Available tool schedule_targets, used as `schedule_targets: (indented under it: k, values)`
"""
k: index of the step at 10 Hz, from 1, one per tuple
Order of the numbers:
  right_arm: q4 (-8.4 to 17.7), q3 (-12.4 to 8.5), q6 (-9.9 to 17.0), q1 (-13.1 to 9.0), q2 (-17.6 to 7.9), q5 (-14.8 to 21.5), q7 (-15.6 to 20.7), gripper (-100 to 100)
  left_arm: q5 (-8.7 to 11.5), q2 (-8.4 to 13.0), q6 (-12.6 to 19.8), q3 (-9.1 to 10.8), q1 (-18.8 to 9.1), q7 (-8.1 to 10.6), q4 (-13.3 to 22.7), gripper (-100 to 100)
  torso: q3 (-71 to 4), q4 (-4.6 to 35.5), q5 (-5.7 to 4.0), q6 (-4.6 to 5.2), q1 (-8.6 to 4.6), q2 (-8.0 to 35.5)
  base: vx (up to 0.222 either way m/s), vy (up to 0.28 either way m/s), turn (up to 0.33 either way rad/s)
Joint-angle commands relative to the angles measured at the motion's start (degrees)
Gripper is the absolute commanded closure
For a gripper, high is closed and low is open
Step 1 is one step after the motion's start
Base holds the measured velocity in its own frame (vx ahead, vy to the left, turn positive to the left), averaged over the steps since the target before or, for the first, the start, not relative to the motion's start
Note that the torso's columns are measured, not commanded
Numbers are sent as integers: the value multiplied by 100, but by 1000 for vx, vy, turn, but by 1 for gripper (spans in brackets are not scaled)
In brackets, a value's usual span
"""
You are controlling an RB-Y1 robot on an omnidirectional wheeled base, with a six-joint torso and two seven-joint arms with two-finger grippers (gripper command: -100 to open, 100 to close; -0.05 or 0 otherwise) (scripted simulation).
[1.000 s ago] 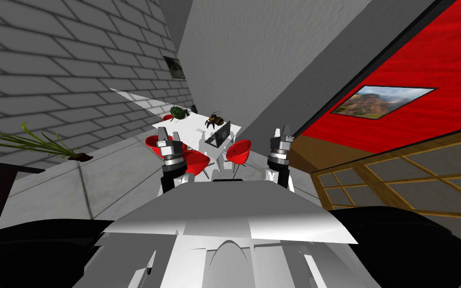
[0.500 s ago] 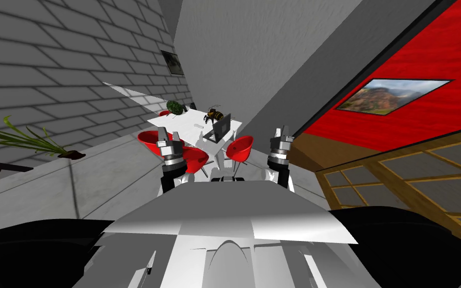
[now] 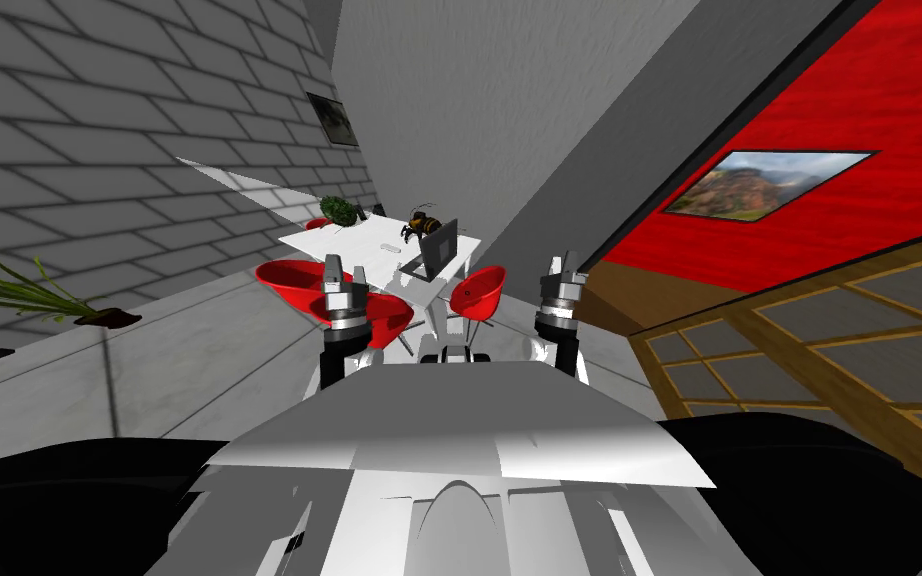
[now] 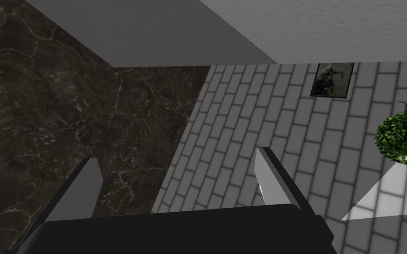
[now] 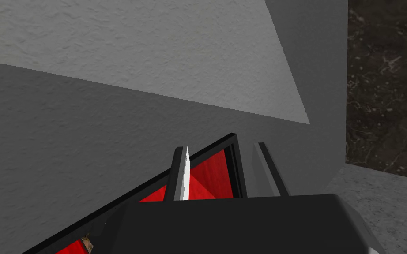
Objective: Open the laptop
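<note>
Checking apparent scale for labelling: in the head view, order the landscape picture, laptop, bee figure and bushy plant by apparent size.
1. landscape picture, clearly largest
2. laptop
3. bee figure and bushy plant: they look about alike, so they are not ranked

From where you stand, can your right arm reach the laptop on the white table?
Probably not. The laptop sits on the white table well ahead, past a red chair, while the right gripper is held up close in front of me. I would likely have to drive nearer first.
</note>
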Motion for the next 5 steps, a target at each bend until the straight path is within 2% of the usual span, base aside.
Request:
schedule_targets:
  k: [1, 5]
  values:
    - [0, 0, 0, 0, 0, 0, 0, 0, -58, 362, 162, 16, 20, 94, 72, -100, -1, 2, -1, 1, -3, 1, -3, 17, -143]
    - [0, 0, 0, 0, 0, 0, 0, 0, -147, 972, 464, 74, 32, 283, 227, -100, -1, 2, -1, 0, -2, 1, -5, 19, -159]
